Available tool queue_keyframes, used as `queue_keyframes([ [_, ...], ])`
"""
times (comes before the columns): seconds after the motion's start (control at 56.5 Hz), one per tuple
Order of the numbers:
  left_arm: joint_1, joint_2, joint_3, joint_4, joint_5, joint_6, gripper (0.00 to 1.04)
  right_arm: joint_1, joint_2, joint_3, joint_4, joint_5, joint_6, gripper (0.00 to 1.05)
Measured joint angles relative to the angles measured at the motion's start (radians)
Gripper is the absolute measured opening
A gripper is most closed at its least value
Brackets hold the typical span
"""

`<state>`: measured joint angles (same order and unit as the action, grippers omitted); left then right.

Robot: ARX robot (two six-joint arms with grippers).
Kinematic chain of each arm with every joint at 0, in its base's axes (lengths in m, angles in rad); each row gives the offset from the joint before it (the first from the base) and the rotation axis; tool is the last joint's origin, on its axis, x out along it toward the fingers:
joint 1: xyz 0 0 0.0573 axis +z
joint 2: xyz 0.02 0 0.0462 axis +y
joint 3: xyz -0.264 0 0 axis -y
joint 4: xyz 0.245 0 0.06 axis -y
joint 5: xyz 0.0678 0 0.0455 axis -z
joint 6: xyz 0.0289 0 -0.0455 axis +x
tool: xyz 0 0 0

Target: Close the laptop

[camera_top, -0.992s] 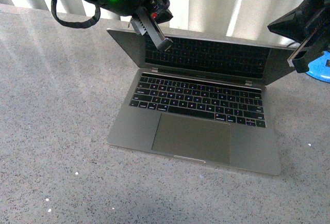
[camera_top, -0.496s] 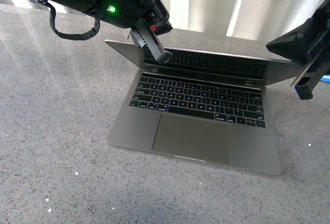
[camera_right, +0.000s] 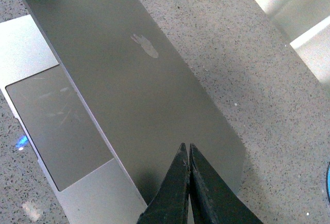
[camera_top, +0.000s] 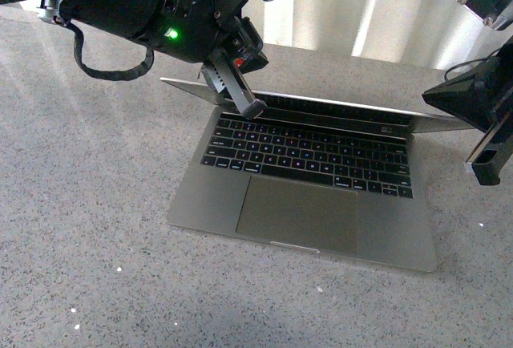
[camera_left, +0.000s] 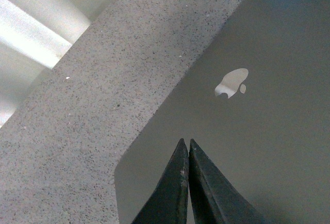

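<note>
I am reaching my left arm in from the far left, its green light [camera_top: 171, 35] glowing on the black housing and a cable [camera_top: 112, 51] looping beneath it. My left gripper [camera_top: 252, 107] is pointing down at the far left part of the laptop [camera_top: 309, 180]. Its two fingers are pressing flat against each other with nothing between them, as the left wrist view shows [camera_left: 185, 144]. There the tips are lying over the grey lid [camera_left: 247, 131] near one rounded corner, with the pale apple logo [camera_left: 232, 83] a little further on. I cannot tell whether the tips are actually touching the metal.

The laptop is sitting in the middle of the speckled grey table [camera_top: 88, 228], with its open side facing me. Its lid is leaning over the base, still about half open and well above the keys. The black keyboard [camera_top: 309, 154] and the large trackpad [camera_top: 298, 214] are showing in full on the near half.

On the far right my right gripper [camera_top: 485, 167] is hanging over the right end of the lid. Its fingers are also clenched together on nothing [camera_right: 185, 149]. In the right wrist view they are pointing at a corner of the lid [camera_right: 129, 79], with the apple logo [camera_right: 144, 46] further along and the trackpad [camera_right: 56, 131] showing beyond the lid's edge. Contact with the lid is again unclear to me. Pale panels [camera_top: 361, 11] are standing behind the table's far edge.
</note>
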<state>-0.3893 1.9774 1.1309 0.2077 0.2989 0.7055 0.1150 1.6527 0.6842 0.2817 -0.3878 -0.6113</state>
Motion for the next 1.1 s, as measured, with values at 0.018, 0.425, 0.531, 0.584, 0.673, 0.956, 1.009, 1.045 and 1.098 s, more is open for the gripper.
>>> queue_keyframes([
  [0.018, 0.000, 0.000, -0.002, 0.002, 0.000, 0.000, 0.04, -0.001, 0.000, -0.001, 0.001, 0.000, 0.000, 0.01],
  [0.425, -0.027, -0.005, -0.101, 0.095, -0.003, -0.080, 0.04, -0.010, 0.023, -0.051, 0.046, -0.003, 0.006, 0.01],
  [0.531, -0.029, -0.005, -0.110, 0.096, -0.001, -0.082, 0.04, -0.010, 0.029, -0.059, 0.056, -0.004, 0.007, 0.01],
  [0.584, -0.029, -0.005, -0.113, 0.098, 0.000, -0.083, 0.04, -0.010, 0.034, -0.062, 0.061, -0.004, 0.008, 0.01],
  [0.673, -0.029, -0.005, -0.118, 0.100, 0.000, -0.083, 0.04, -0.010, 0.040, -0.068, 0.069, -0.004, 0.010, 0.01],
  [0.956, -0.031, 0.007, -0.136, 0.122, 0.000, -0.095, 0.04, -0.018, 0.074, -0.074, 0.091, -0.008, 0.014, 0.01],
  [1.009, -0.032, 0.013, -0.141, 0.137, 0.000, -0.102, 0.04, -0.019, 0.079, -0.074, 0.093, -0.007, 0.014, 0.01],
  [1.045, -0.033, 0.017, -0.145, 0.146, 0.000, -0.109, 0.04, -0.020, 0.084, -0.074, 0.095, -0.007, 0.013, 0.01],
  [1.098, -0.035, 0.021, -0.148, 0.156, 0.001, -0.115, 0.04, -0.021, 0.088, -0.074, 0.096, -0.007, 0.013, 0.01],
])
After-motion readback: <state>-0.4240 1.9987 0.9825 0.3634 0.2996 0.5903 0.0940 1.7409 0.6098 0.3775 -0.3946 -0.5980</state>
